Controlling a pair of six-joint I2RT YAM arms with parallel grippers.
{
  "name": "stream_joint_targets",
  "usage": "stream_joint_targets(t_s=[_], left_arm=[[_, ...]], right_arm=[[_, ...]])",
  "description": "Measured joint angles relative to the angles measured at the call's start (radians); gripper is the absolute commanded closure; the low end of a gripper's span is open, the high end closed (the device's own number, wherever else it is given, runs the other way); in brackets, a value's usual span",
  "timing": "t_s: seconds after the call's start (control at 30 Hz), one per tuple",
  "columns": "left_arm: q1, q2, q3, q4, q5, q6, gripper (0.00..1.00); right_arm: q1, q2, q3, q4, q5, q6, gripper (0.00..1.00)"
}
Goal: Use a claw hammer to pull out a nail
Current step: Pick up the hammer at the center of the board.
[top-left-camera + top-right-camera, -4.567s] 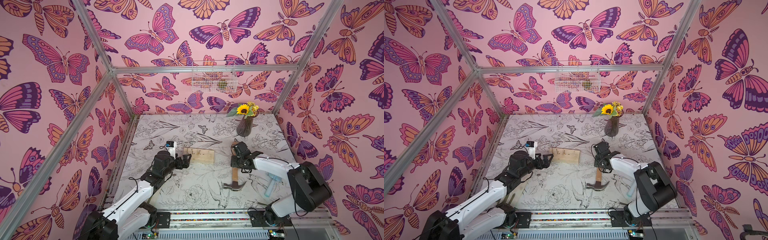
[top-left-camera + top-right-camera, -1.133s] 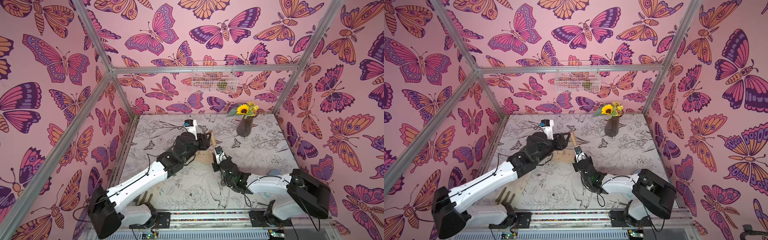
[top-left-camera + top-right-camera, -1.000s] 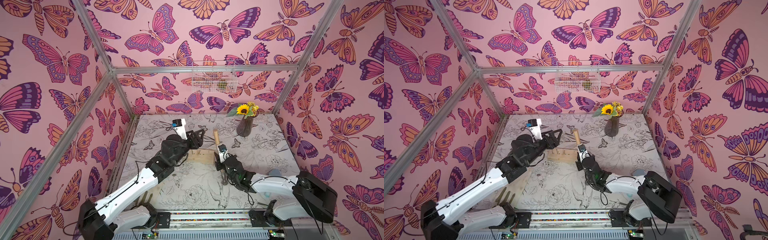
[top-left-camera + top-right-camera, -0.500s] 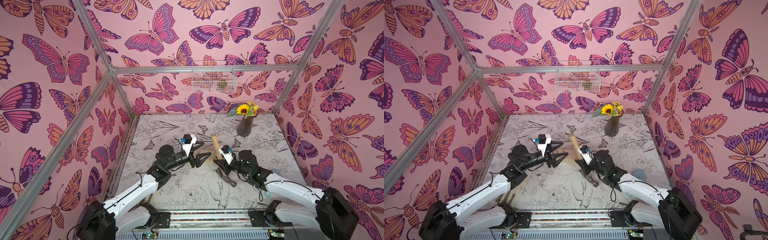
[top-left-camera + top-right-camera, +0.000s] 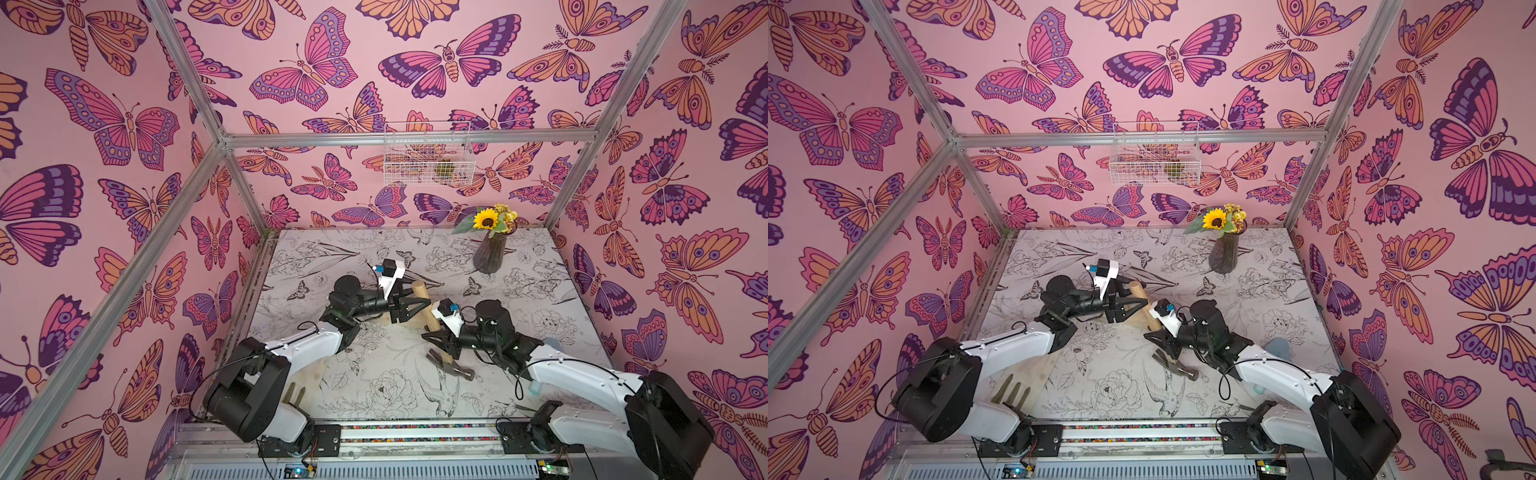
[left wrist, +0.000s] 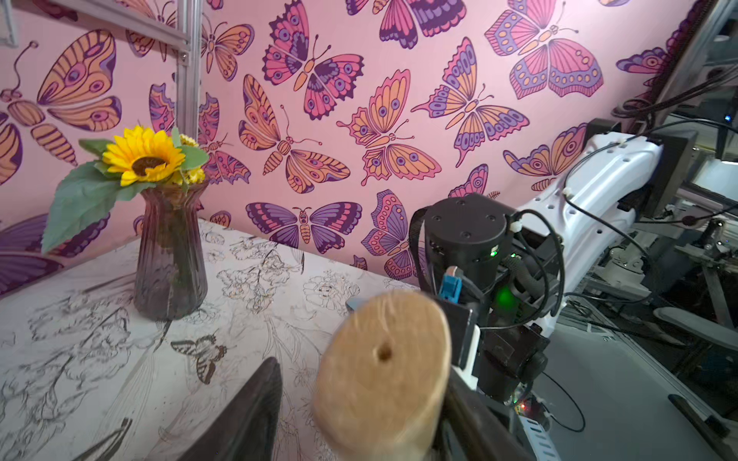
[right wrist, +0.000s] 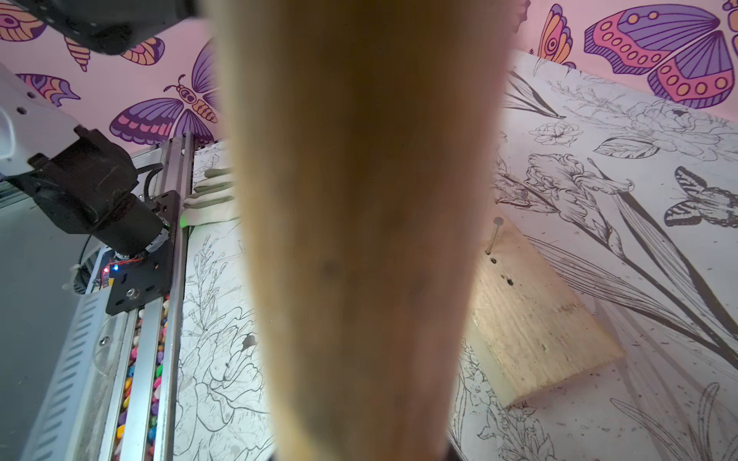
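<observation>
Butterfly walls, floral desk [image 5: 365,399]. Tilted claw hammer [image 5: 430,321], steel head low by the desk; right gripper [image 5: 441,344] clamped on the handle near it. Jaws apart, left gripper [image 5: 415,308] straddles the butt. Likely head-heavy, stiff, smooth wood: grip high for leverage.

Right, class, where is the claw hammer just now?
In a top view the claw hammer leans mid-table beside the wooden board, gripped near its head by the right gripper, its handle end between the fingers of the left gripper.

1x hammer [image 5: 452,365], 1x nail [image 7: 493,235], 1x vase [image 5: 490,255]
</observation>
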Motion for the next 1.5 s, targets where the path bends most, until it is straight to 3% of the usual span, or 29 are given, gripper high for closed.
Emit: stream_joint_targets(t_s=[0.13,0.17,0.2,0.33,0.47,0.73,0.93,1.1,1.13,1.2,1.33,1.5], left_arm=[[0.0,0.018,0.013,0.075,0.052,-0.059,0.79],[0.001,0.018,0.013,0.081,0.082,-0.105,0.93],[-0.001,0.018,0.014,0.093,0.087,-0.108,1.0],[0.003,0.018,0.014,0.109,0.095,-0.116,1.0],[0.007,0.0,0.014,0.039,0.058,-0.08,1.0],[-0.036,-0.128,0.051,-0.267,-0.047,0.092,1.0],[-0.048,-0.134,0.095,-0.378,-0.06,0.133,1.0],[-0.053,-0.134,0.104,-0.401,-0.072,0.138,1.0],[-0.053,-0.134,0.104,-0.403,-0.075,0.137,0.97],[-0.053,-0.138,0.104,-0.409,-0.08,0.137,0.78],[-0.053,-0.152,0.104,-0.422,-0.092,0.133,0.55],[-0.03,-0.226,0.078,-0.434,-0.124,0.116,0.27]], right_arm=[[-0.002,0.003,-0.001,0.0,-0.008,-0.009,1.0],[-0.002,0.002,-0.003,0.007,-0.008,-0.023,1.0],[-0.002,0.004,-0.007,0.024,-0.003,-0.04,0.97],[0.0,0.004,-0.009,0.035,0.018,-0.035,0.55],[-0.004,-0.008,0.006,0.016,0.106,0.016,0.36],[-0.004,-0.045,0.026,0.01,0.113,0.06,0.37],[-0.004,-0.044,0.027,0.101,0.033,0.086,0.43],[-0.004,-0.013,0.031,0.208,-0.029,0.107,0.56],[-0.004,-0.002,0.036,0.22,-0.037,0.11,0.61],[-0.004,0.017,0.043,0.24,-0.044,0.114,0.72],[0.002,0.049,0.043,0.285,-0.057,0.119,0.91],[0.0,0.055,0.043,0.316,-0.039,0.129,0.99]])
